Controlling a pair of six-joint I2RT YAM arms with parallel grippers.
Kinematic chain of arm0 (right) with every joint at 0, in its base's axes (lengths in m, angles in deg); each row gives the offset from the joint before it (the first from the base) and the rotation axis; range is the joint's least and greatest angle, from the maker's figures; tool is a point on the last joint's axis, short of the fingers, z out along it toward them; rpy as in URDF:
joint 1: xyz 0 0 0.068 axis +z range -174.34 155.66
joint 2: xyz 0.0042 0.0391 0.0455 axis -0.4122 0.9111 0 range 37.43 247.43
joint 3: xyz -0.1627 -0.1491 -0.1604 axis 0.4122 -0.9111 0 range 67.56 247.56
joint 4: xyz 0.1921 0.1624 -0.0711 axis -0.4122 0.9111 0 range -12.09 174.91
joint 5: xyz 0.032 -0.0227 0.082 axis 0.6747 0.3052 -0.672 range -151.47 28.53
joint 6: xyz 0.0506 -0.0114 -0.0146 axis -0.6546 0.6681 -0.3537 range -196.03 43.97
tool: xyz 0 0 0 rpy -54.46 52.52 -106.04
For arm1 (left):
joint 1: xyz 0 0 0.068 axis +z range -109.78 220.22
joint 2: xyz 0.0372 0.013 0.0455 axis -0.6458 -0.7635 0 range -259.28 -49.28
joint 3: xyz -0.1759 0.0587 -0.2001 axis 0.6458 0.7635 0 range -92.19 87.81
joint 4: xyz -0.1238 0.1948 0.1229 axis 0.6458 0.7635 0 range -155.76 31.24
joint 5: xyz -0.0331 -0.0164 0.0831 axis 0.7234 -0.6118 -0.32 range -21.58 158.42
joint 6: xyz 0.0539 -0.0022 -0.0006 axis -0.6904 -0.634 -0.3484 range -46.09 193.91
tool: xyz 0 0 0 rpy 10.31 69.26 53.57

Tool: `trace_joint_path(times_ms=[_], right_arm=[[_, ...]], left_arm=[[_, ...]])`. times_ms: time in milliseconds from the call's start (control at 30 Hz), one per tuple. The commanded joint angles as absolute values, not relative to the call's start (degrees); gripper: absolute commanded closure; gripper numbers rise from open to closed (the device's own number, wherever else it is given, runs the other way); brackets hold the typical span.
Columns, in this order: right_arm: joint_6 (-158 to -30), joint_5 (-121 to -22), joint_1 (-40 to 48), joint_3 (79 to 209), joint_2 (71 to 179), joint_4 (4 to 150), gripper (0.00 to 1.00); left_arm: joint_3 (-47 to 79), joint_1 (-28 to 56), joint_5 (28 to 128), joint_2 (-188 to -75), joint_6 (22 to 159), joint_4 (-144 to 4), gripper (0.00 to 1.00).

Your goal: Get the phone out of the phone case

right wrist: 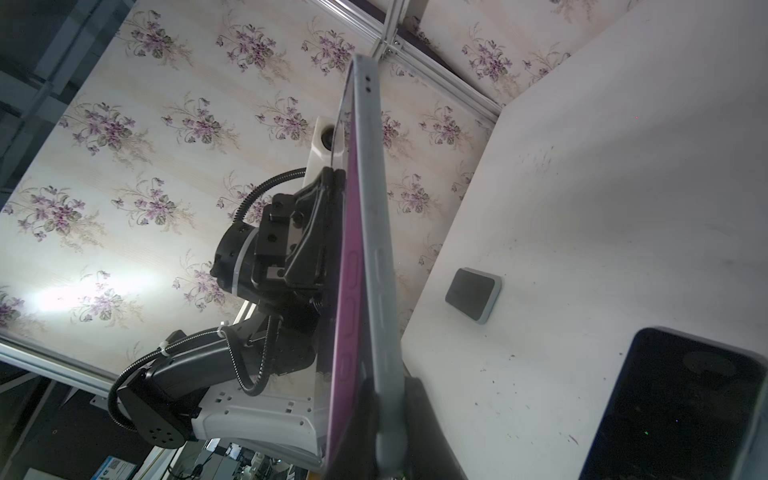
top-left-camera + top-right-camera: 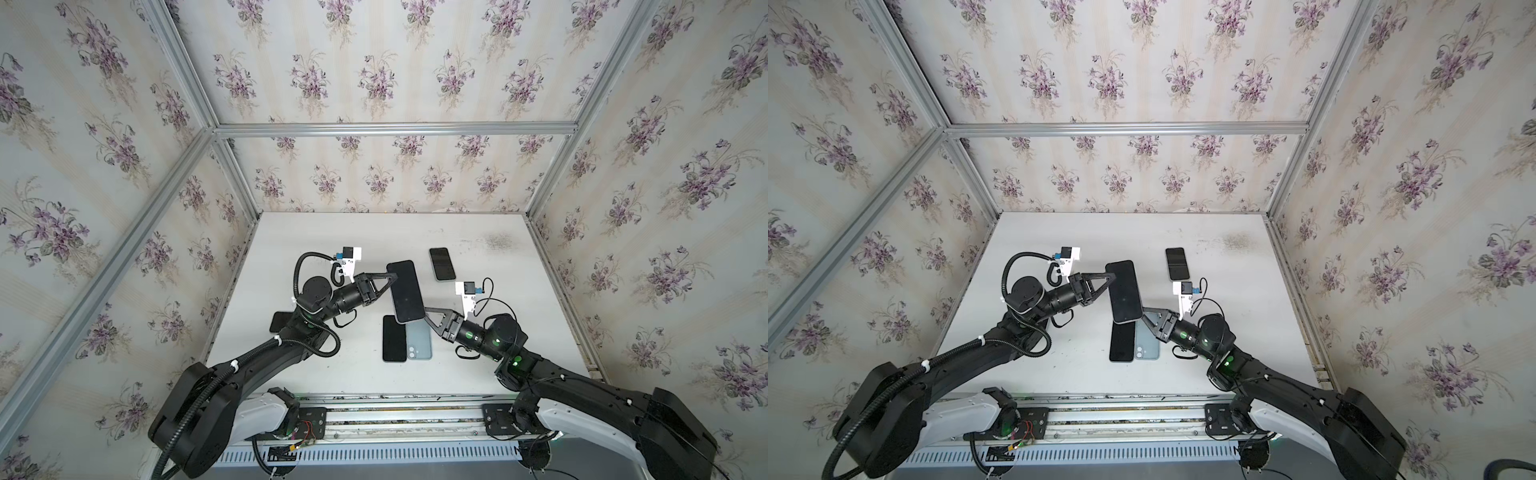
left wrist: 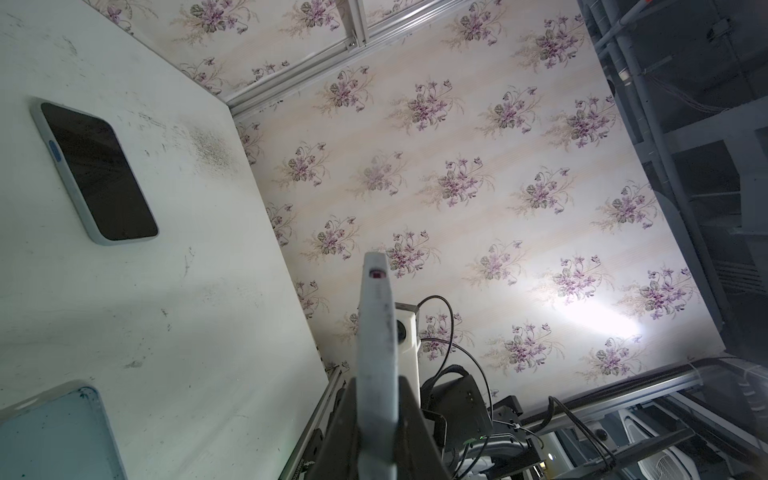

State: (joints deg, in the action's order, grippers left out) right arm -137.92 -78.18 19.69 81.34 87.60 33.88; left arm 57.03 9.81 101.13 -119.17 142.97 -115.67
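Observation:
A dark-screened phone in a grey phone case [image 2: 405,291] [image 2: 1124,291] hangs above the table, screen up, held at two points. My left gripper [image 2: 390,277] [image 2: 1111,276] is shut on its far left edge. The left wrist view shows the grey edge [image 3: 376,324] clamped between the left gripper's [image 3: 378,380] fingers. My right gripper [image 2: 424,309] [image 2: 1143,309] is shut on the near right corner. In the right wrist view a magenta strip [image 1: 347,291] with button shapes shows beside the grey rim [image 1: 376,208], on the screen side; the right gripper [image 1: 390,384] pinches the grey rim.
On the white table [image 2: 332,365] lie a black-screened phone [image 2: 394,338] and a blue-grey phone [image 2: 419,343] back up, both just under the held one. Another phone [image 2: 441,264] lies further back. One more [image 2: 279,321] is half hidden by the left arm. Papered walls enclose three sides.

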Motion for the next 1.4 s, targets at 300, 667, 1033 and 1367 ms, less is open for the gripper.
trace_joint_path(times_ms=[300,667,1033,1367], right_arm=[[-137.6,-72.1,19.7,79.3,83.1,44.8,1.0],[-140.4,-68.4,19.7,77.7,82.2,49.6,1.0],[-141.9,-66.0,19.7,76.2,78.8,54.0,1.0],[-142.1,-66.0,19.7,76.3,78.2,55.4,1.0]], left_arm=[[56.8,5.9,98.5,-130.2,139.4,-122.5,0.38],[56.4,5.8,94.3,-129.5,133.6,-109.2,0.04],[46.8,-2.2,79.1,-117.4,107.1,-73.4,0.01],[40.0,-16.9,64.7,-116.1,85.5,-55.2,0.02]])
